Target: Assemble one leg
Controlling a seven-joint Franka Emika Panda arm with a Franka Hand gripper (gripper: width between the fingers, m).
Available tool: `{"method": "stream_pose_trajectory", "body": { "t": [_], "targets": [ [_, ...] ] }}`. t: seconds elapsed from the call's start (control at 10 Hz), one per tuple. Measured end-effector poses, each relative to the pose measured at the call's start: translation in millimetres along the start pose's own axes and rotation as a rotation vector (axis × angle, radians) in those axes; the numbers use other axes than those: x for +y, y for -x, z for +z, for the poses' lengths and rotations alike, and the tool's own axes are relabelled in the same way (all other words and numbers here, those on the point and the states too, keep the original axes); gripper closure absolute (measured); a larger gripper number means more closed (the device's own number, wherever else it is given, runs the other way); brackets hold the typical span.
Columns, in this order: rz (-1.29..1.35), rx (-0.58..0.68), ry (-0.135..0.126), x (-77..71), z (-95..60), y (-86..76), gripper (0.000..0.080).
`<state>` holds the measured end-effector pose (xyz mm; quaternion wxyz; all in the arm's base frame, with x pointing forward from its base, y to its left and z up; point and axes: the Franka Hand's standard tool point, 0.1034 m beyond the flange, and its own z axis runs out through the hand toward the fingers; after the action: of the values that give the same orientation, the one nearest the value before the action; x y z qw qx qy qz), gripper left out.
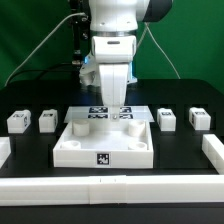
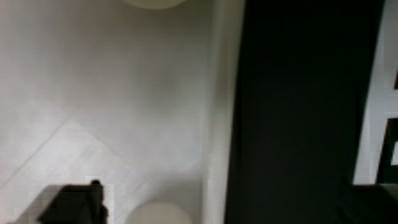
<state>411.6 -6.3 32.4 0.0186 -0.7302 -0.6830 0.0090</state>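
Observation:
Four legs lie on the black table. Two are at the exterior view's left [image 1: 17, 122] [image 1: 47, 121] and two at its right [image 1: 167, 118] [image 1: 198, 118]. My gripper [image 1: 119, 108] hangs low over the rear edge of the large white square tray piece [image 1: 80, 146], far from every leg. In the wrist view the gripper [image 2: 205, 202] straddles the tray's rear edge [image 2: 228, 120]. One dark finger [image 2: 71, 205] shows over the white surface; the other is lost against the black table. The jaws stand wide apart and hold nothing. No leg shows in the wrist view.
The marker board [image 1: 97, 112] lies behind the tray under the arm. Long white bars lie at the exterior view's left [image 1: 4, 150], right [image 1: 214, 150] and front [image 1: 110, 190]. Round corner sockets [image 2: 164, 212] show on the tray.

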Motion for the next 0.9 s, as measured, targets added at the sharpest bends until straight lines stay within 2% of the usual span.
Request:
{"method": "stream_pose_trajectory", "body": {
  "t": [0.1,0.3,0.7,0.9],
  "targets": [
    [0.004,0.004,-0.008,-3.4,10.0,-1.3,0.015],
    [0.016,0.008,-0.022,-3.6,19.8,-3.0,0.015],
    [0.019,0.009,-0.028,0.5,24.9,-2.7,0.015],
    [0.024,0.009,-0.031,-0.2,26.6,-0.5,0.0412]
  ]
}}
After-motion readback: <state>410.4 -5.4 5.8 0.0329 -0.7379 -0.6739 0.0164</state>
